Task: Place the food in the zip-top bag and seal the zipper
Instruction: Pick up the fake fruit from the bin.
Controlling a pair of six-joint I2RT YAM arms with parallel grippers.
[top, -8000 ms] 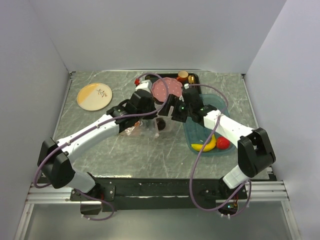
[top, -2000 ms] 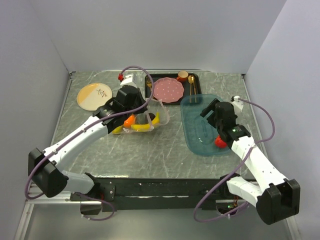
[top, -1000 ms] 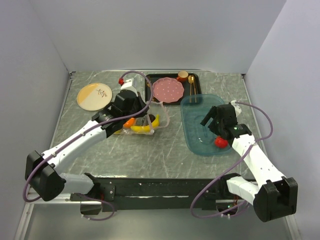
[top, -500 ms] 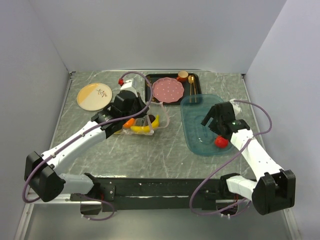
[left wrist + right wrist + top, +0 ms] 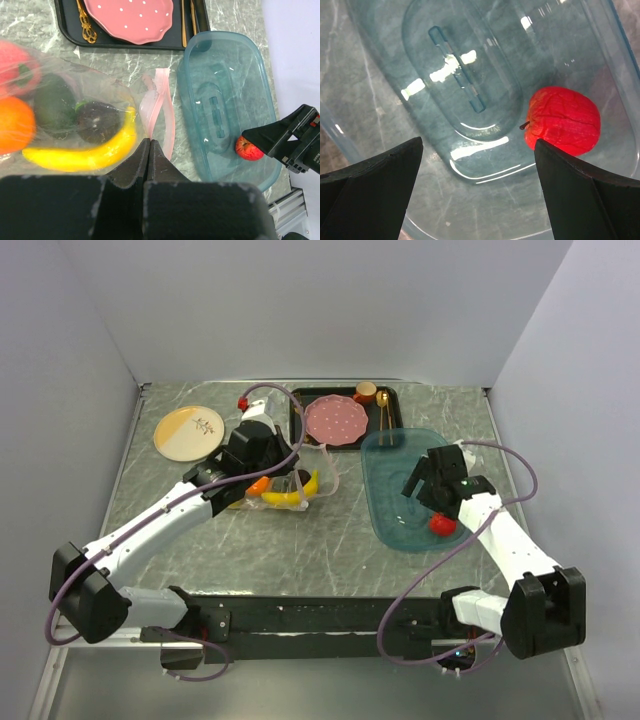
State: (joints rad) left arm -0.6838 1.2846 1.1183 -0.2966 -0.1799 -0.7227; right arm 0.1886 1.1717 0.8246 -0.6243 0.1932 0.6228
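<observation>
The zip-top bag (image 5: 272,490) lies left of centre, holding a yellow banana (image 5: 80,156), an orange (image 5: 14,125), a red fruit and dark ones (image 5: 97,122). Its pale pink zipper (image 5: 161,107) curls up at the mouth. My left gripper (image 5: 147,142) is shut on the bag's mouth edge beside the zipper; it also shows in the top view (image 5: 283,476). My right gripper (image 5: 478,145) is open wide and empty, hovering over the blue tray (image 5: 460,60). One red toy fruit (image 5: 563,125) lies in that tray close to the right finger, also seen from above (image 5: 442,526).
A black tray (image 5: 297,428) at the back holds the pink dotted plate (image 5: 335,420), gold cutlery (image 5: 384,418) and an orange cup (image 5: 366,392). A yellow plate (image 5: 189,432) sits at the back left. Walls close in both sides and the back.
Since 8 s ago the banana has gone from the blue tray into the bag and the right arm has moved to the tray. In the last second the right gripper shifted slightly; the left held still.
</observation>
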